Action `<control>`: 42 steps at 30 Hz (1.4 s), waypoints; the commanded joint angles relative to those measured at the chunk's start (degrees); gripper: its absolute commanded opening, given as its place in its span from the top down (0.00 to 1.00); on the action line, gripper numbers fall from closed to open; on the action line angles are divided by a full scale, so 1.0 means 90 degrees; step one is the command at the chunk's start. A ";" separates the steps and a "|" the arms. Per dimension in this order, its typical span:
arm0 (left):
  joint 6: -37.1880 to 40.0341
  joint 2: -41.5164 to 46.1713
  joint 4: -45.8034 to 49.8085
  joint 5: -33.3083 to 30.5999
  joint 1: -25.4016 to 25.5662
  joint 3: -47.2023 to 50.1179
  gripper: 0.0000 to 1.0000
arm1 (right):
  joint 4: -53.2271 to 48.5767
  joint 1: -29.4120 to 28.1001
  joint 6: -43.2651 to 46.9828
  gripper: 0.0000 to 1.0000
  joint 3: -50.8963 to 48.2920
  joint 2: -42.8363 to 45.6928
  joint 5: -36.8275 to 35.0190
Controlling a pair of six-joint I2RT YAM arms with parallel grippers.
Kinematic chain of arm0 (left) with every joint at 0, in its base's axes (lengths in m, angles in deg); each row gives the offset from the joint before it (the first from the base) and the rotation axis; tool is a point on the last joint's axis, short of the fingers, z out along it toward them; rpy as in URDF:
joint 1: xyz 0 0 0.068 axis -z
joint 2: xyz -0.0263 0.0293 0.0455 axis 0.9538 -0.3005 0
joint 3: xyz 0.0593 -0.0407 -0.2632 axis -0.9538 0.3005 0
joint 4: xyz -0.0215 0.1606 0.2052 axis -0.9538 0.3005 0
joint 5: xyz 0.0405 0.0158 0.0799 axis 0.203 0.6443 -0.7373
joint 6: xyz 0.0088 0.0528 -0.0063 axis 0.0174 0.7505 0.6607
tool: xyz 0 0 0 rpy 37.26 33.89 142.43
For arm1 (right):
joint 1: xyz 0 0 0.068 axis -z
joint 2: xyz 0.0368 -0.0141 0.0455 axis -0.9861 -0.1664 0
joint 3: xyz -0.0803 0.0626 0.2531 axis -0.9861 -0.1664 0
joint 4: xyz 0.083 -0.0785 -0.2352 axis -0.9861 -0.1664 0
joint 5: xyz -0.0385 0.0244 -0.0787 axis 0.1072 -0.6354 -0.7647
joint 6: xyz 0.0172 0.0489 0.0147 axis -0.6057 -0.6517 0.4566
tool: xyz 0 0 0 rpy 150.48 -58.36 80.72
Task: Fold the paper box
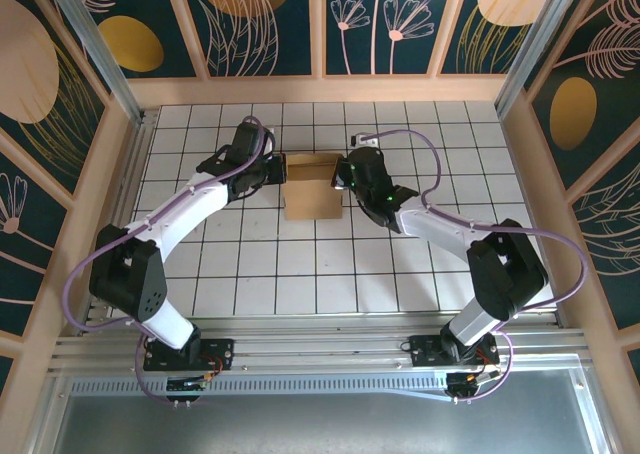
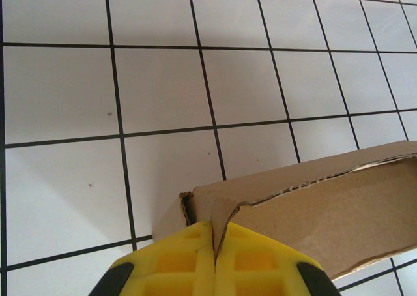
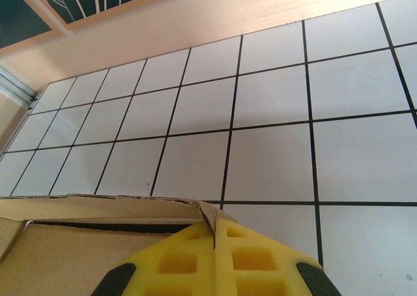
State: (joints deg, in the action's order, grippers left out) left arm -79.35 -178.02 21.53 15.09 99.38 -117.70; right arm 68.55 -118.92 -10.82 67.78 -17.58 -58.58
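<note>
The paper box (image 1: 312,186) sits on the counter (image 1: 300,274) in the far middle, between the two arms. It is brown cardboard, partly raised, with its far wall standing. The left tool (image 1: 272,171) is at its left edge. In the left wrist view its yellow pads (image 2: 176,263) are pressed together on a corner of the box (image 2: 313,218). The right tool (image 1: 343,174) is at the right edge, and its pads (image 3: 254,260) are likewise clamped on the cardboard rim (image 3: 98,208).

The counter is white square tile with dark grout lines, framed by a pale wooden rim (image 1: 320,89). Dark teal wall panels (image 1: 270,24) painted with gold discs and pink plant outlines stand around it. An aluminium rail (image 1: 320,349) carrying the arm bases runs along the near edge.
</note>
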 commanded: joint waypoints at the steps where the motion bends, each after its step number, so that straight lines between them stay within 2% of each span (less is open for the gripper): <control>1: -0.0313 0.0081 -0.0078 0.0291 0.0128 0.0166 1.00 | -0.0912 -0.0184 0.0021 1.00 -0.0302 -0.0112 0.0133; 16: -0.0660 0.0286 -0.0444 0.0412 0.0352 0.0915 1.00 | -0.0637 -0.0396 0.0094 1.00 -0.0777 0.0028 -0.0181; 26: -0.0740 0.0461 -0.0559 0.0035 0.0413 0.1622 0.99 | -0.0183 -0.0563 0.0251 1.00 -0.1252 0.0088 -0.0334; 32: -0.0563 0.0587 -0.0229 -0.0428 0.0413 0.1534 0.98 | -0.0173 -0.0612 0.0288 1.00 -0.1296 0.0262 -0.0301; 34: -0.0633 0.0625 -0.0362 -0.0287 0.0413 0.1458 0.99 | -0.0168 -0.0612 0.0319 1.00 -0.1272 0.0291 -0.0294; 39: -0.1070 0.0460 -0.1179 0.0687 0.0412 0.1487 0.99 | -0.0171 -0.0615 0.0329 1.00 -0.1238 0.0260 -0.0285; 42: -0.1165 0.0302 -0.1325 0.0878 0.0413 0.1551 0.99 | -0.0173 -0.0624 0.0304 1.00 -0.1236 0.0223 -0.0266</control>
State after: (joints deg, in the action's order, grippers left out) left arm -86.69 -172.08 8.57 13.58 101.75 -105.81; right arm 77.01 -122.79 -8.50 59.17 -13.51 -64.72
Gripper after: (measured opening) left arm 0.046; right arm 0.054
